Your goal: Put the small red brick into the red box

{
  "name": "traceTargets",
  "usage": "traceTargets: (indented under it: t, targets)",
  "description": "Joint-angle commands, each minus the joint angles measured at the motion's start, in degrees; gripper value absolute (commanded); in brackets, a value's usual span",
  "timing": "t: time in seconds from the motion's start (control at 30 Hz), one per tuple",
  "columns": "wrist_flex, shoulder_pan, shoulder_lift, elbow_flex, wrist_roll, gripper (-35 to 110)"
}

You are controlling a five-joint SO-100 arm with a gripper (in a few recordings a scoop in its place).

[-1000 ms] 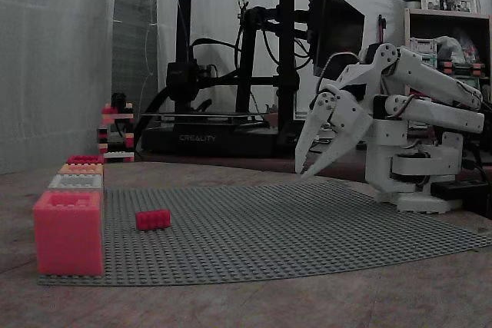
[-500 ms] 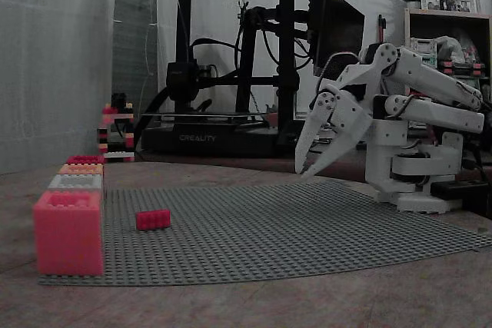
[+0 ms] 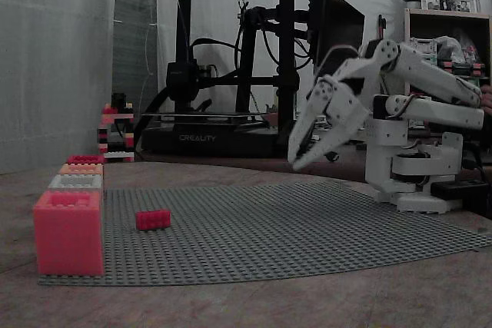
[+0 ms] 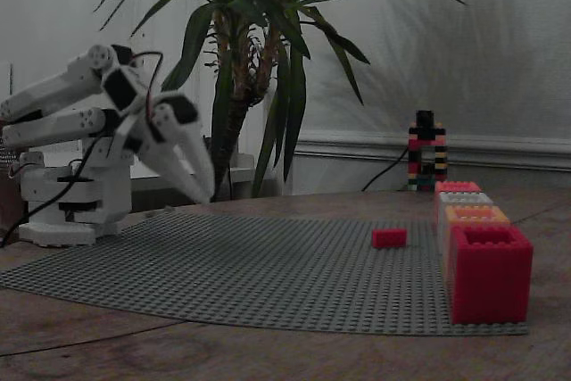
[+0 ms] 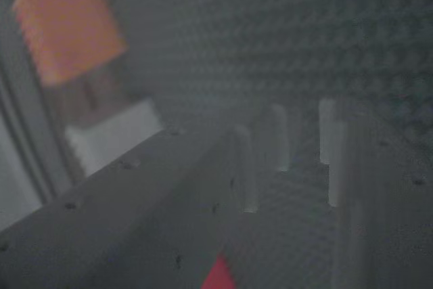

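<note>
In a fixed view, going from the left, a tall open-topped red box built of studded plastic [image 3: 68, 232] stands at the near left corner of a large grey studded baseplate [image 3: 292, 228] that lies on the brownish tabletop [image 3: 254, 305]. Behind the red box, along the same edge, sit a pale grey box [image 3: 75, 182], an orange box [image 3: 81, 168] and a further red box [image 3: 84, 159] in a row. Beyond them, off the baseplate, a stack of mixed-colour bricks [image 3: 115, 132] stands upright. Just to the right of the tall red box, apart from it, the small deep-red studded plastic brick [image 3: 153, 219] lies flat on the baseplate. A black frame 3D printer [image 3: 231, 74] stands in the background at the centre. At the right, the white robot arm [image 3: 415, 113] sits at the far right edge of the baseplate, and its two-finger gripper [image 3: 296, 160] hangs in the air, pointing down and to the left, well apart from the brick; the jaws are slightly spread with nothing between them. In the other fixed view the order is mirrored: the arm [image 4: 71, 131] is at the left with the gripper [image 4: 205, 192] raised above the baseplate [image 4: 223, 265], a green potted palm [image 4: 259, 42] behind it, the brick [image 4: 389, 237] lying near the row of boxes, and the tall red box [image 4: 489, 274] nearest the camera at the right. The wrist view is blurred; an orange shape [image 5: 67, 21] shows at upper left.
</note>
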Motion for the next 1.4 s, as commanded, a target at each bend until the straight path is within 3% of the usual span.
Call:
traceTargets:
  t: [0.0,0.17,0.3,0.6,0.87,1.37]
  targets:
    - [-3.1,-2.5,-13.4,-13.7,-1.8,0]
    - [-5.4,-3.6,-39.3,-27.6,0.0,0]
    - [-4.1,-4.3,-56.0,-40.8,16.0,0]
    - [1.3,-9.9,-86.3,-72.0,34.1,1]
    - [0.7,-12.7,-100.3,-85.9,45.5,5]
    - [-0.6,-14.3,-115.6,-97.9,53.4,9]
